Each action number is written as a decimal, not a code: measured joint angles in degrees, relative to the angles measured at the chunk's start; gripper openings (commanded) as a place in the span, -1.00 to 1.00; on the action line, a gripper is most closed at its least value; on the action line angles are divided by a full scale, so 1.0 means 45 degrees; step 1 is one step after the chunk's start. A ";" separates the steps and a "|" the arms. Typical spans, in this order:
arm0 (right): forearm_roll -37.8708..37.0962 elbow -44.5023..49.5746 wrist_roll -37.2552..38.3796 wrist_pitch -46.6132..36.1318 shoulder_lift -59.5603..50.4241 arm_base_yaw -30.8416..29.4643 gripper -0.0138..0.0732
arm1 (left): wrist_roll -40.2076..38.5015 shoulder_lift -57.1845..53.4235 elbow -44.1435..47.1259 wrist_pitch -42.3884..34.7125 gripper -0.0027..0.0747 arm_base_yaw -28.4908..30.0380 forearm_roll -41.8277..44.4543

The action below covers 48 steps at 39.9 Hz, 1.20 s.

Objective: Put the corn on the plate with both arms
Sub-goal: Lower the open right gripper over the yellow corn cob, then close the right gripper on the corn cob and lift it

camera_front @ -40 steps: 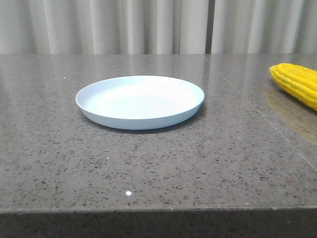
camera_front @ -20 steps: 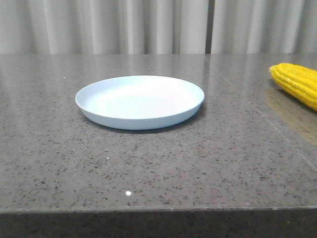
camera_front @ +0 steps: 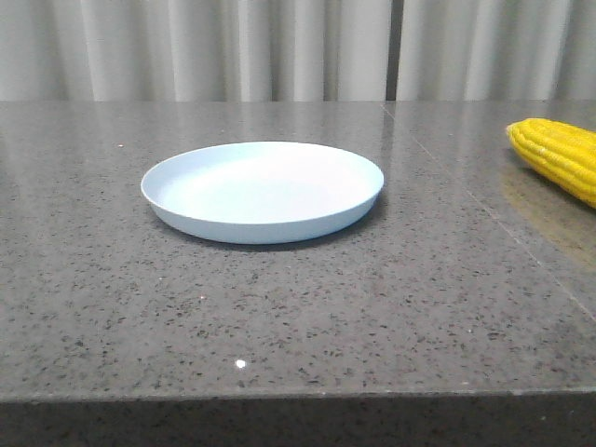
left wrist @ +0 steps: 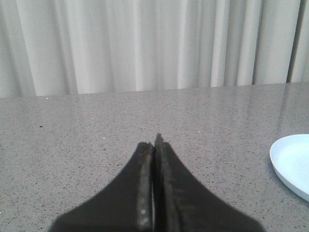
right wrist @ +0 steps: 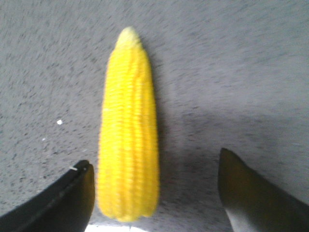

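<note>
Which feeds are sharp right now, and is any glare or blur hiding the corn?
Front view: sharp; the glossy speckled grey stone table mirrors the bright yellow corn cob, which is cut off by the frame edge. Right wrist view: soft and blurred, kernels smeared, though the cob reads clearly between the open right gripper. Left wrist view: clear, shut left gripper, pale blue round plate at the edge.

Front view is bright, even, diffuse light, sharp throughout. Polished worktop (camera_front: 279, 307) shows soft sheen at the far side, one small specular dot near the front edge. Plate (camera_front: 263, 191) is near blown-out white inside, with a thin soft shadow under its near rim. Corn (camera_front: 559, 156) throws a dull yellow reflection on the worktop. My left wrist view is well lit; left tool (left wrist: 153, 145) is close and soft. My right wrist view is blurred and grainy, with a shadow beside the corn; right tool (right wrist: 154, 188) is dark and unsharp.
</note>
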 measured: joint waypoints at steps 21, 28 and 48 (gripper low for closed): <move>0.0305 -0.2937 0.0000 0.1635 0.5376 0.0428 0.43 | 0.0000 0.0000 0.0000 0.0000 -0.98 0.0000 0.0000; 0.0325 -0.3076 0.0000 0.1974 0.5446 0.0428 -0.20 | 0.0000 0.0000 0.0000 0.0000 -0.98 0.0000 0.0000; 0.1765 -0.5656 0.0619 0.4153 0.3919 0.1739 -0.38 | 0.0000 0.0000 0.0000 0.0000 -0.98 0.0000 0.0000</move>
